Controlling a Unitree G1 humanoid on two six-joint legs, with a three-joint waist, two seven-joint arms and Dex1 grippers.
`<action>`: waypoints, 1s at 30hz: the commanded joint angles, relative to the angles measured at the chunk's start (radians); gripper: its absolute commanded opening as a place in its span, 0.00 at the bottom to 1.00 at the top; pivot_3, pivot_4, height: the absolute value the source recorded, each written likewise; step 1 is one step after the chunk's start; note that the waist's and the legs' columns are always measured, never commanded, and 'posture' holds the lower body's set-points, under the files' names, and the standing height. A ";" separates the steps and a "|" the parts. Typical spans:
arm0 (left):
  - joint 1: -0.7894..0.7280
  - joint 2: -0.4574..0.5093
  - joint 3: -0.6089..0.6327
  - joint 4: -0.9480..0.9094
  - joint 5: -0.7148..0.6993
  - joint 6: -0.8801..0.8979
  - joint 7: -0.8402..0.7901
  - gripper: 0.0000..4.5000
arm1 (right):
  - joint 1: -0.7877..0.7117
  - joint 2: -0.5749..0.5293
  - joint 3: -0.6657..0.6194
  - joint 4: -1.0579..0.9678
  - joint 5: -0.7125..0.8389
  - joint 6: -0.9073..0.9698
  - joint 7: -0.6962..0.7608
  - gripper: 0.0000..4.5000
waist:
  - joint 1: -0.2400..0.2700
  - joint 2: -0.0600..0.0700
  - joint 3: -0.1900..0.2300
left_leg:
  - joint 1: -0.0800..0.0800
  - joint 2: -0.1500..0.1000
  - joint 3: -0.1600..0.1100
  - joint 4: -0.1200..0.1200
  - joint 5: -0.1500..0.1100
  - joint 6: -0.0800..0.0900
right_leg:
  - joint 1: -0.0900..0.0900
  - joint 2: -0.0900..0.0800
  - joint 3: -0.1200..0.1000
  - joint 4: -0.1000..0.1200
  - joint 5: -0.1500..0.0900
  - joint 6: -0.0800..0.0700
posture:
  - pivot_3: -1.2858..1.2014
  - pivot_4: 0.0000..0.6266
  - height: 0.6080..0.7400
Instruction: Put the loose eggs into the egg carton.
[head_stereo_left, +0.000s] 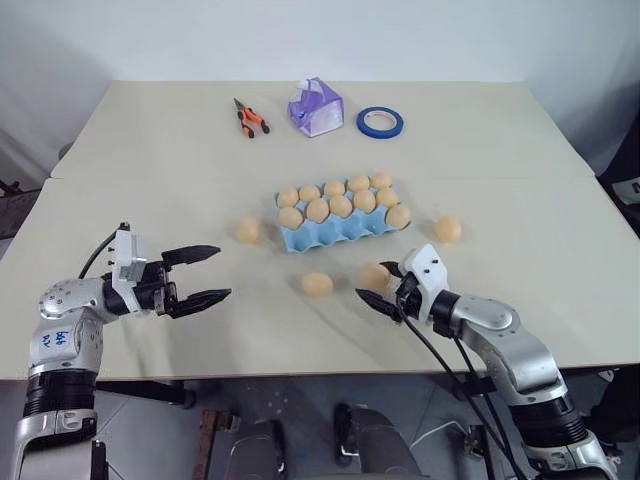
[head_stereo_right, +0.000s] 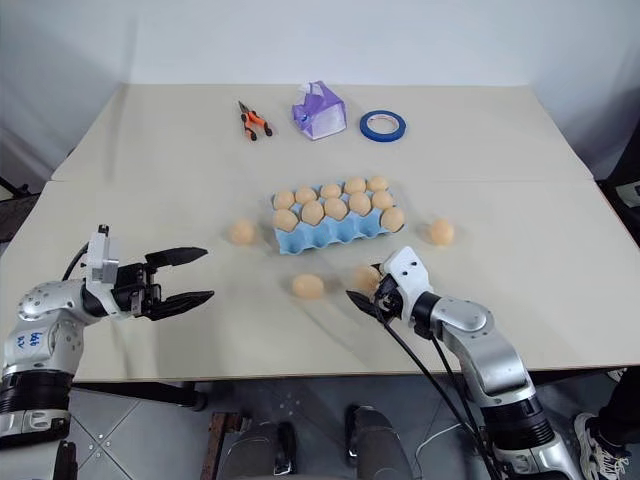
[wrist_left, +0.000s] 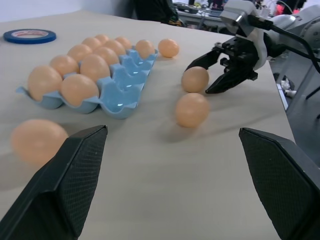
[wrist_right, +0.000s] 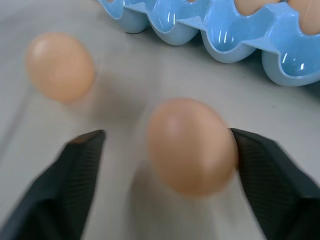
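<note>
Beige table (head_stereo_left: 150, 150): near its front edge, right gripper (head_stereo_left: 383, 287) stands half-open around an egg (head_stereo_left: 374, 275), one finger touching it. Left gripper (head_stereo_left: 200, 274) hangs wide open, empty. Carton (head_stereo_left: 340, 228) sits mid-table, most front cups bare, three more eggs (head_stereo_left: 317, 284) loose around it.

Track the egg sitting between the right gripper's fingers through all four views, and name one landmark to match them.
Left eye view: the egg lies below the egg carton, at the right gripper.
Right eye view: just below the carton, lower centre.
Left wrist view: the farther of the two middle eggs, between the black fingers.
Right wrist view: large, centre.
Landmark: the blue carton.
</note>
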 joint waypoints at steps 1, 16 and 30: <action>0.007 -0.001 0.027 -0.044 -0.032 -0.007 0.003 1.00 | -0.009 0.003 -0.030 -0.022 0.003 -0.033 -0.001 0.55 | 0.000 0.000 0.000 | 0.000 0.000 0.000 0.000 0.000 0.000 | 0.000 0.000 0.000 0.000 0.000 0.000 | 0.52 0.24 1.00; 0.000 -0.017 0.024 -0.045 -0.034 -0.006 0.016 1.00 | -0.350 0.093 -0.065 0.205 -0.045 -0.012 -0.113 0.31 | -0.008 0.000 0.000 | 0.000 0.000 0.000 0.000 0.000 -0.001 | 0.000 0.000 0.000 0.000 0.000 -0.001 | 0.52 0.24 1.00; 0.035 -0.018 0.058 -0.078 -0.040 -0.010 0.056 1.00 | -0.428 0.101 -0.051 0.364 -0.120 -0.062 -0.093 0.61 | -0.016 0.001 0.000 | -0.002 0.000 0.001 -0.001 0.000 0.000 | -0.002 -0.001 0.001 0.000 0.000 -0.001 | 0.52 0.24 1.00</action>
